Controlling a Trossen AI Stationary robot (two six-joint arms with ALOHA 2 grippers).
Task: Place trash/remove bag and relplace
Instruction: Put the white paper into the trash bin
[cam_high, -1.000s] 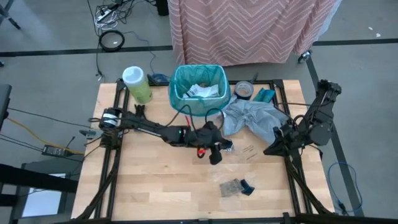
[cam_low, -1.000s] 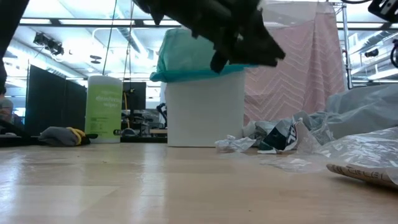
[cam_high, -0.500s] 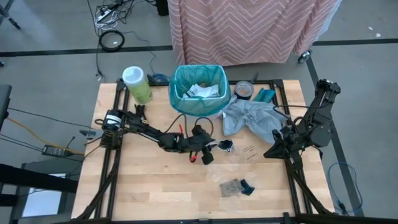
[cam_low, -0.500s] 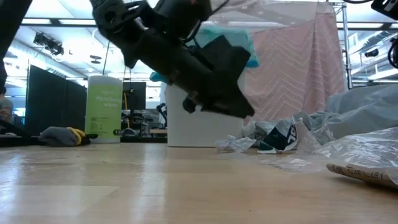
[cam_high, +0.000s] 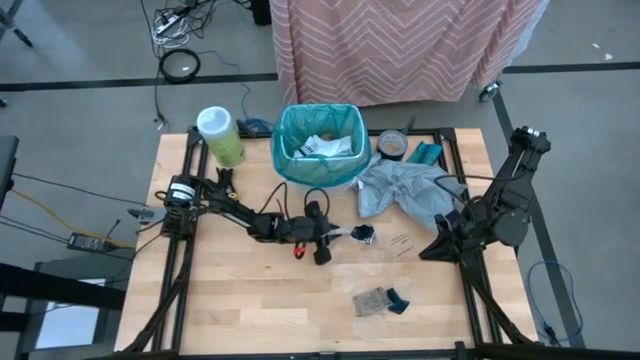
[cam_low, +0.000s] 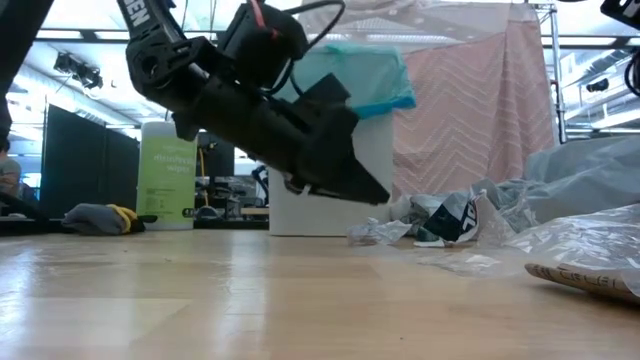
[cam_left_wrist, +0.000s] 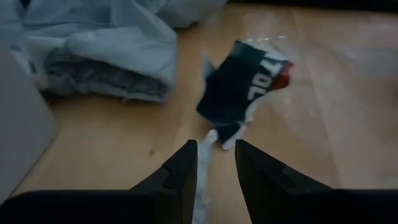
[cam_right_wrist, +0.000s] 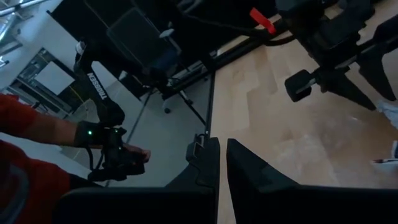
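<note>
Trash-collecting step, by the look of it: loose litter on the table, teal-green liner (cam_high: 318, 140) seated in the white bin (cam_low: 340, 190) at twelve o'clock of the tabletop, some white paper already inside. Left gripper (cam_left_wrist: 214, 163) low at table centre, nose pointed toward three o'clock, fingers part-way apart and straddling a thin white wrapper strip (cam_left_wrist: 204, 177); not possible to tell whether pinched or merely bracketed. Just beyond, at the tips, a crumpled dark blue wrapper (cam_left_wrist: 242, 87) with white lettering and a red corner, glossy, creased. Next move, judged: close on the strip, lift, swing toward twelve o'clock over the bin mouth.

Right gripper (cam_right_wrist: 222, 163) parked at three o'clock of the table, fingers together, holding nothing.

More litter: clear crinkled packet and small dark blue scrap (cam_high: 380, 300) at five o'clock; thin brown bits (cam_high: 400, 241) between the two arms. Pale grey bag (cam_high: 405, 190), soft, rumpled, heaped at two o'clock. Green cylindrical canister (cam_high: 220, 135) at eleven o'clock. Tabletop (cam_high: 240, 300) pale wood planks, smooth.
</note>
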